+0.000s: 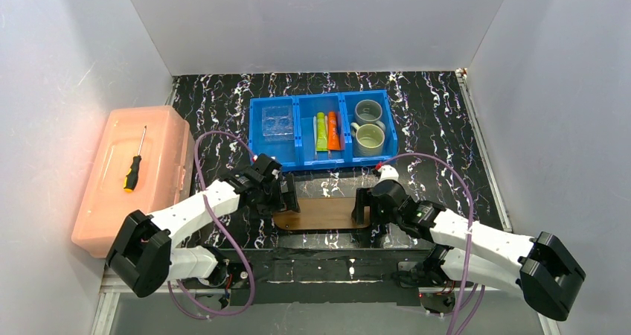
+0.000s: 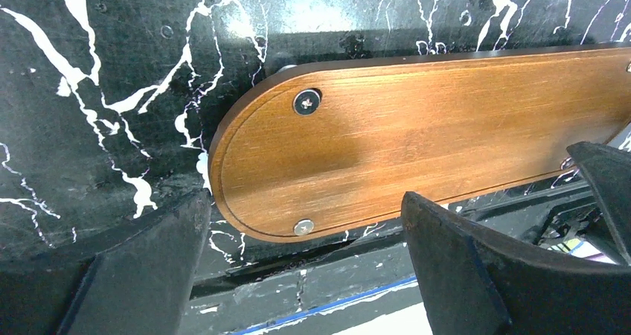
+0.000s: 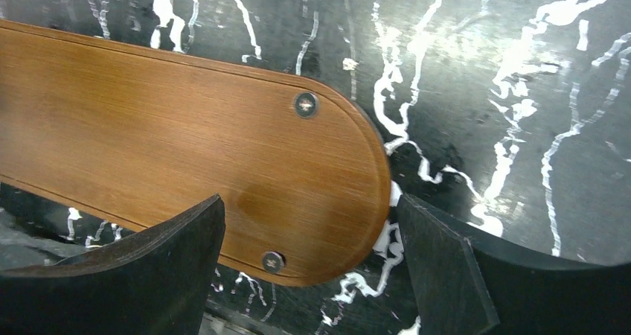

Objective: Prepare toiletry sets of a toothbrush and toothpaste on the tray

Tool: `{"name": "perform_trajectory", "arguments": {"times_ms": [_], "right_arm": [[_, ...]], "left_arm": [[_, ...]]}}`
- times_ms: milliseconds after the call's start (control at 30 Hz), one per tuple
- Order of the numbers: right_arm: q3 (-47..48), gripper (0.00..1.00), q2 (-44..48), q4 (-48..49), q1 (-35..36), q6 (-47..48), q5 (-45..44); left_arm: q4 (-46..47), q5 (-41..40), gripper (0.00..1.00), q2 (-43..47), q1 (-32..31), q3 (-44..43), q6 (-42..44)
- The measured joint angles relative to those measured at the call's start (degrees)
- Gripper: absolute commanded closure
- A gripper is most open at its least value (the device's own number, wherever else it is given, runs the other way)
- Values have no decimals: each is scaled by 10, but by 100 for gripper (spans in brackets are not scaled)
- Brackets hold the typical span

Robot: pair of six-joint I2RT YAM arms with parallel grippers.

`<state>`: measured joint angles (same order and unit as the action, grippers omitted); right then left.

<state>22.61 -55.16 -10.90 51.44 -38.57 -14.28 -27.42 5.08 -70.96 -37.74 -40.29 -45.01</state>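
While spread wide and gripping nothing, straddling the two ends of one tray: left end effector at its left rounded end, right end effector at its right. Flat on the counter, near edge, between both arms. Farther back, one blue bin of three compartments: middle, two tubes, lime-green tube beside orange tube; right, two mugs; left, one clear holder. Far left, one pink box bearing one screwdriver.

Bright, even overhead light in the top view; the left wall takes a rosy tint from the pink box. In both wrist views the desk shows pale glare, the tray a soft sheen; the near claw fingers are dark, blurred.
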Motion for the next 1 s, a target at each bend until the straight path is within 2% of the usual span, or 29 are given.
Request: {"name": "perform_trajectory", "arguments": {"times_ms": [400, 600, 833, 1000], "right_arm": [[101, 5, 0, -103, 0, 42, -75], [186, 6, -18, -152, 0, 68, -109], [295, 12, -58, -193, 0, 101, -138], [377, 25, -108, -224, -3, 123, -172]], "left_arm": [[-62, -40, 1, 38, 0, -38, 24], [-111, -63, 1, 76, 0, -87, 45], [-164, -85, 1, 123, 0, -166, 91], [-188, -88, 1, 149, 0, -203, 138]]}}
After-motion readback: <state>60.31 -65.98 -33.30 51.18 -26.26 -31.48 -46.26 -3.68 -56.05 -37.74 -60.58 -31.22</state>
